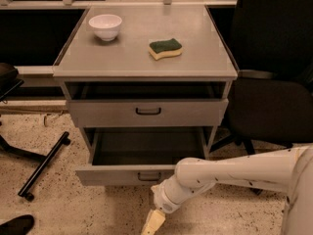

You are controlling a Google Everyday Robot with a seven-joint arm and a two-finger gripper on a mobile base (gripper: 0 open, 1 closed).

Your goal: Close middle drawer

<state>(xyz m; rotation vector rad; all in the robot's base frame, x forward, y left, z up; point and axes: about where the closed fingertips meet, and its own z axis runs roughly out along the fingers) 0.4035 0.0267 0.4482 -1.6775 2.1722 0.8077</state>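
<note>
The middle drawer (112, 174) is pulled far out of the table (142, 65), low near the floor, and its long shallow tray looks empty. Above it sits the other drawer (98, 114), the one with the taller front, only a little open; do not confuse the two. Your gripper (153, 222) hangs just in front of the low front panel and below it, close to the dark handle (149, 176), at the bottom edge of the view. I cannot tell if the jaws are spread or pressed together.

I judge the drawer to be rigid and, being empty, rather light, so it should slide on its rails with little force. You do not need to grasp anything; a flat push on the front panel is enough. Push near the centre, close to the handle, so the drawer goes in straight and does not jam sideways. The panel looks smooth and contact may slip, so press square to it and slowly. A hard shove could shake the bowl (105, 26) and the sponge (165, 48) on the table.
</note>
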